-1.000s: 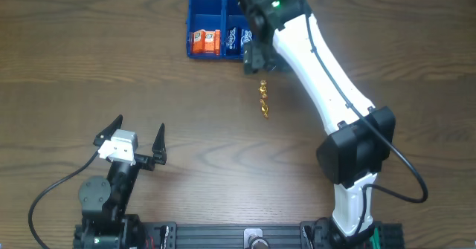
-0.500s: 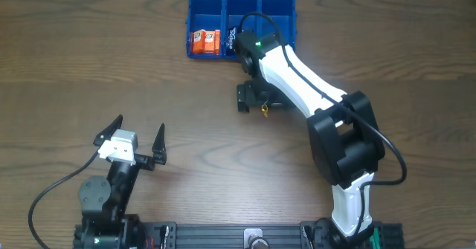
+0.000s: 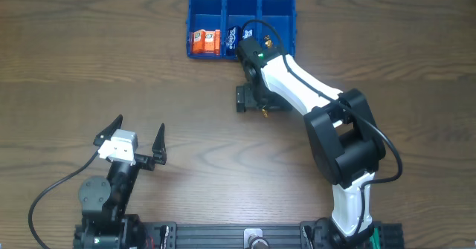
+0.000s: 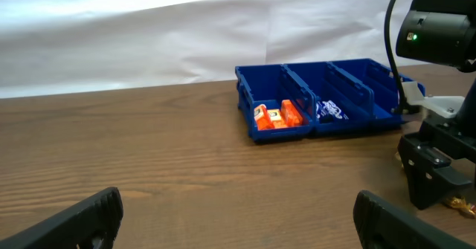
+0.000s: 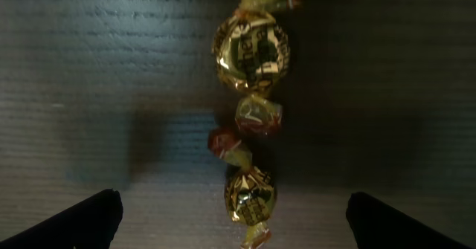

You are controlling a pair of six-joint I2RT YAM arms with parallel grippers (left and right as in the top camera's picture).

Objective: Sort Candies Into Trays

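Note:
Gold-wrapped candies (image 5: pixel 251 52) lie in a row on the wooden table, another one (image 5: pixel 251 193) closer to my right gripper (image 5: pixel 236 221). That gripper is open and low over them, one finger on each side of the row. From above, the right gripper (image 3: pixel 260 100) sits just below the blue tray (image 3: pixel 187 26), with a gold candy (image 3: pixel 264 114) showing at its edge. The tray's left compartment holds orange candies (image 3: pixel 205 42) and the middle one holds blue candies (image 3: pixel 232 36). My left gripper (image 3: pixel 137 134) is open at the near left, holding nothing.
The blue tray (image 4: pixel 372 82) has three compartments, and the right one holds a gold candy. In the left wrist view the right gripper (image 4: pixel 435 167) stands near a gold candy (image 4: pixel 457 202). Bare wood table lies all around.
The right arm came away from the tray and dropped low over the row of gold candies, covering most of them in the top view. The left arm stayed still.

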